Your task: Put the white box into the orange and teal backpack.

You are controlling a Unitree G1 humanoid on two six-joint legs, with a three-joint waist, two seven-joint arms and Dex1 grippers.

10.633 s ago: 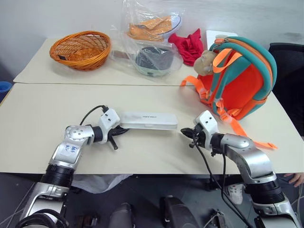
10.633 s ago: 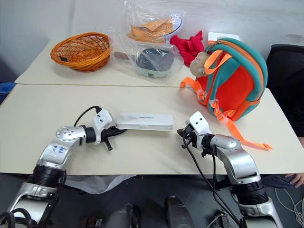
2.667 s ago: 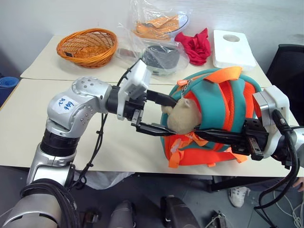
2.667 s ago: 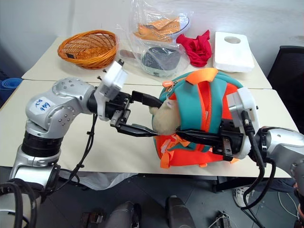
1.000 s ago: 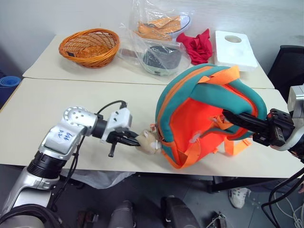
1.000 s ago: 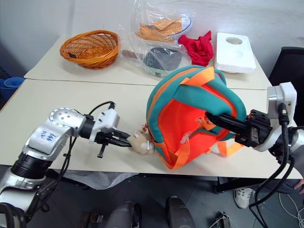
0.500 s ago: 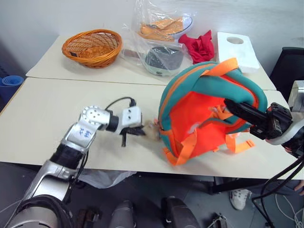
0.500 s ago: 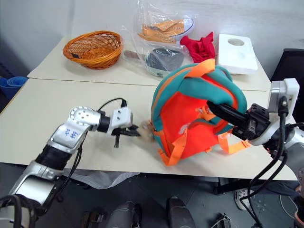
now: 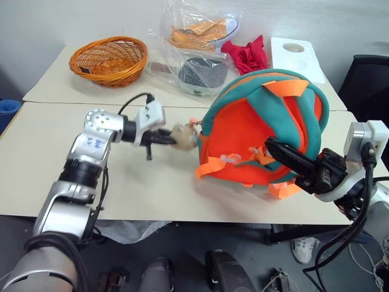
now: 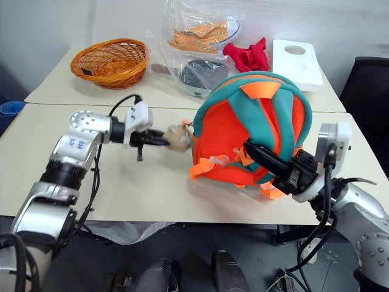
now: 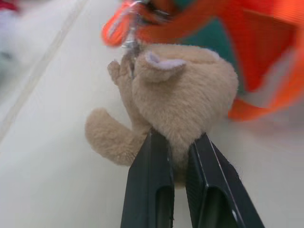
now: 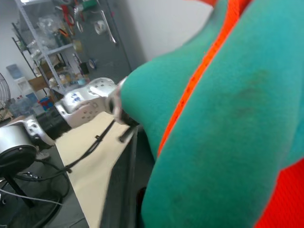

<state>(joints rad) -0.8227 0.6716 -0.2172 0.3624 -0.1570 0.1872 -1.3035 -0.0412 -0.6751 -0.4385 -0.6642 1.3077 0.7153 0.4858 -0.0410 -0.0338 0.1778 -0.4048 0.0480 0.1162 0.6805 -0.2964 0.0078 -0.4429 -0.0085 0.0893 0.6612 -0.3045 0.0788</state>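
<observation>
The orange and teal backpack [image 9: 261, 131] is now held upright over the near table [image 9: 36, 158], its orange back panel and teal straps facing the robot. A second ago it hung tilted, its lower edge lifted clear of the tabletop; now its base is still clear of the surface. So the bag is still held in the air.

The left gripper [image 9: 169, 139] is clamped on the tan plush toy [image 9: 184, 136] that dangles from the bag's side by a small clip. In the left wrist view its two black fingers [image 11: 147, 185] pinch the toy [image 11: 180, 102] tightly. It has carried the toy up and away from the table edge, level with the middle of the bag.

The right gripper [image 9: 276, 152] reaches in among the orange webbing and teal strap on the bag's front. It still grips the strap, though the strap hides the fingertips.

The white box cannot be seen on either table; it seems likely to be inside the bag already. If so, the task looks nearly finished, with only the bag left to set down and both grips to release.

Behind, the far table holds a wicker basket [image 9: 108, 61], a red cloth [image 9: 246, 53] and a white foam block [image 9: 295, 58].
</observation>
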